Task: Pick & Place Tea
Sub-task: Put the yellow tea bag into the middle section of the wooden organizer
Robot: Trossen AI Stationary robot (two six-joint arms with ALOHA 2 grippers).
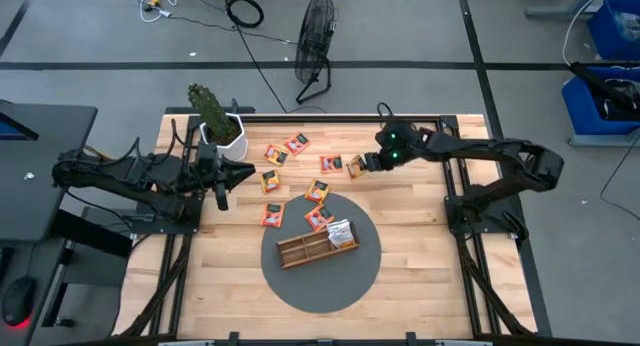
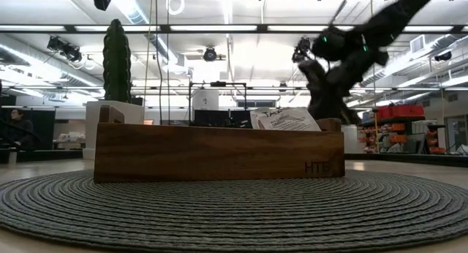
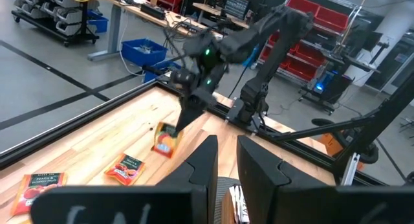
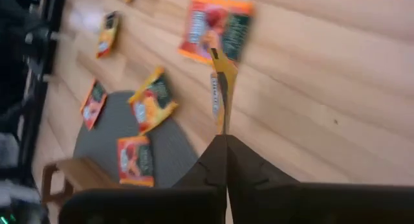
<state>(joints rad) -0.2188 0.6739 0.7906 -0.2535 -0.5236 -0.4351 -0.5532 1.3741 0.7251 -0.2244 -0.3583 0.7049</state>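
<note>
From above, the right gripper is being reached leftward over the far table, clenched on a sachet; other sachets are lying scattered nearby. The left gripper is being held beside the cactus, jaws narrowly parted, holding nothing. In the right wrist view, the sachet is being pinched edge-on above the wood. Low down, the tray is blocking the table behind.

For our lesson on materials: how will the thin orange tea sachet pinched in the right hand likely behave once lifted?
The thin orange tea sachet hangs edge-on from the right hand, so probably light. Held by one edge, it may flop or swing. Its flat packet looks slippery, so it could slide out.
</note>
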